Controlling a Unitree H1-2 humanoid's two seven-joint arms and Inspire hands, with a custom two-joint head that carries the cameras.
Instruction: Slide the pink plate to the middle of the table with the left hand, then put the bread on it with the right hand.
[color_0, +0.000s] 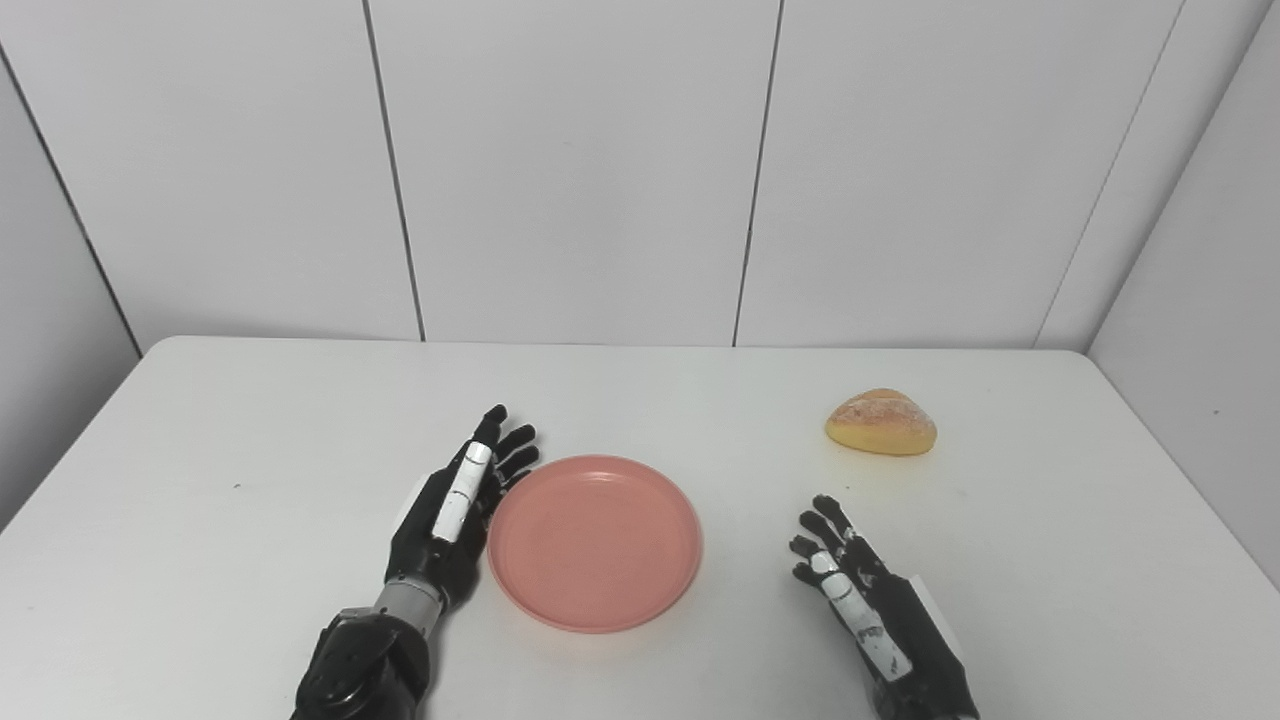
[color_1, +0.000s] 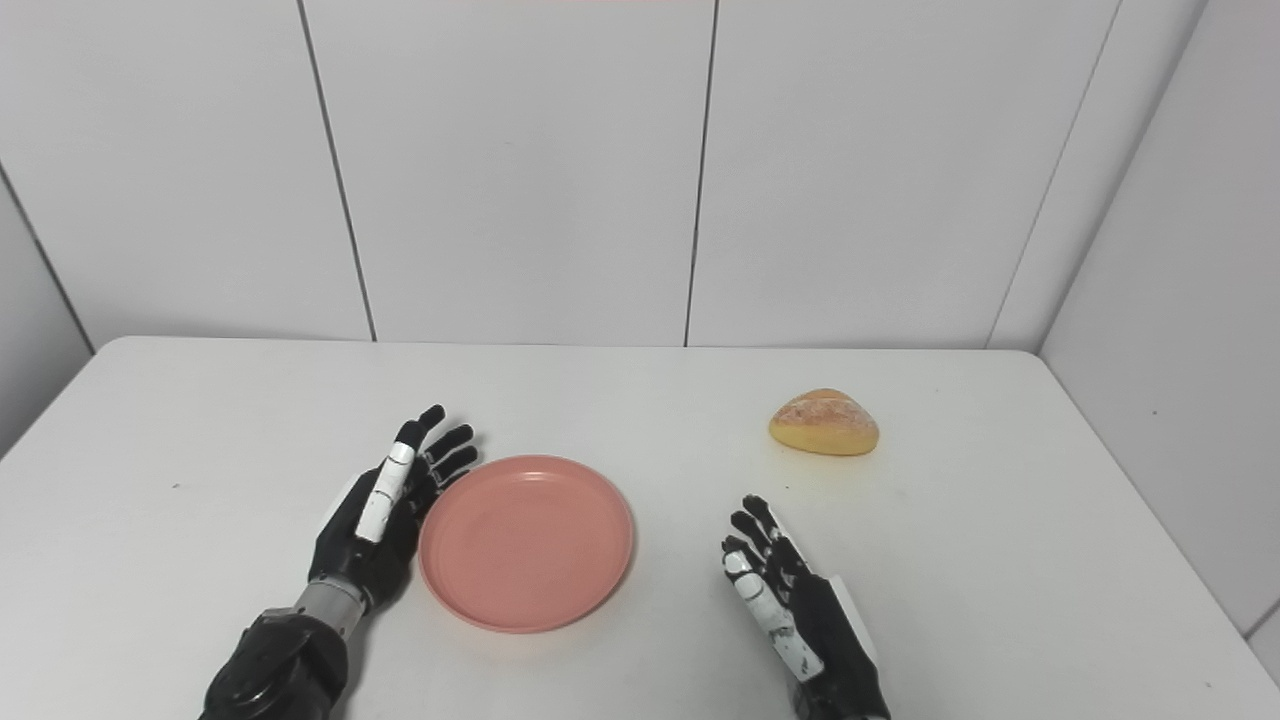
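Observation:
A pink plate (color_0: 595, 540) lies flat on the white table (color_0: 250, 420), near the front middle; it also shows in the right eye view (color_1: 527, 540). My left hand (color_0: 458, 510) stands edge-on against the plate's left rim, fingers straight and apart, holding nothing. A golden bread roll (color_0: 881, 422) lies on the table at the right, farther back; it also shows in the right eye view (color_1: 824, 422). My right hand (color_0: 860, 595) is open and empty, to the right of the plate and in front of the bread, apart from both.
White wall panels (color_0: 570, 170) stand behind the table. The table's right edge runs close to a side wall (color_0: 1200, 300). Nothing else is on the table.

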